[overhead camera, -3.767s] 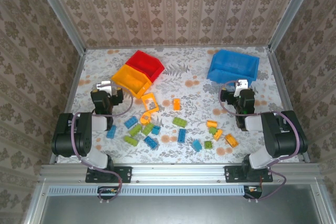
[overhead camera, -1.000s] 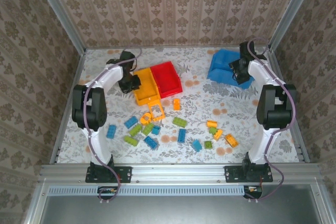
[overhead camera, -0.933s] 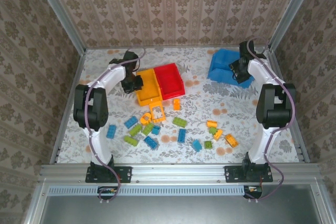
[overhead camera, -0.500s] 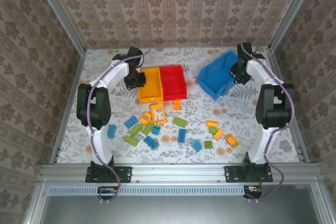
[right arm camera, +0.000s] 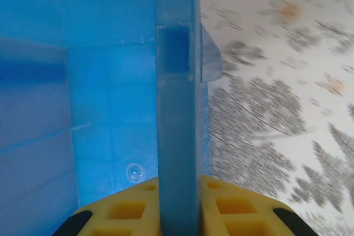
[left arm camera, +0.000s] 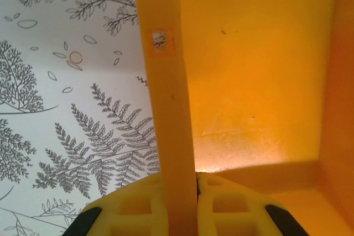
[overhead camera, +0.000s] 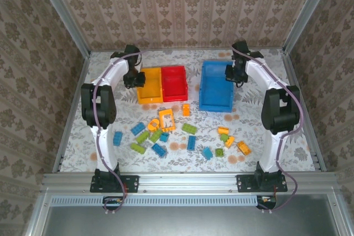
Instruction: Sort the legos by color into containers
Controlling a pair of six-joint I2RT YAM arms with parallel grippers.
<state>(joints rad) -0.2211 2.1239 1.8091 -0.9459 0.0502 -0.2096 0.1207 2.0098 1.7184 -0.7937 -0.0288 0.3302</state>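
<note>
My left gripper [overhead camera: 134, 79] is shut on the left wall [left arm camera: 166, 81] of the small yellow-orange bin [overhead camera: 150, 85]; its yellow pads pinch that wall from both sides. The red bin [overhead camera: 173, 83] sits flush against the yellow one's right side. My right gripper [overhead camera: 232, 74] is shut on the right wall [right arm camera: 177, 109] of the larger blue bin [overhead camera: 215, 87], which stands square at the back of the table, just right of the middle. All three bins look empty. Blue, green and orange legos lie scattered nearer the arms, among them an open orange frame piece [overhead camera: 165, 119] and an orange brick [overhead camera: 186, 110].
The loose bricks spread from a blue one [overhead camera: 117, 138] at the left to an orange one [overhead camera: 243, 147] at the right. Patterned walls and metal rails close the table on three sides. Bare tabletop [overhead camera: 265, 103] lies right of the blue bin.
The right arm has swung the blue bin left and turned it square. The left arm has drawn the yellow and red bins slightly left and back. The legos have not moved.
</note>
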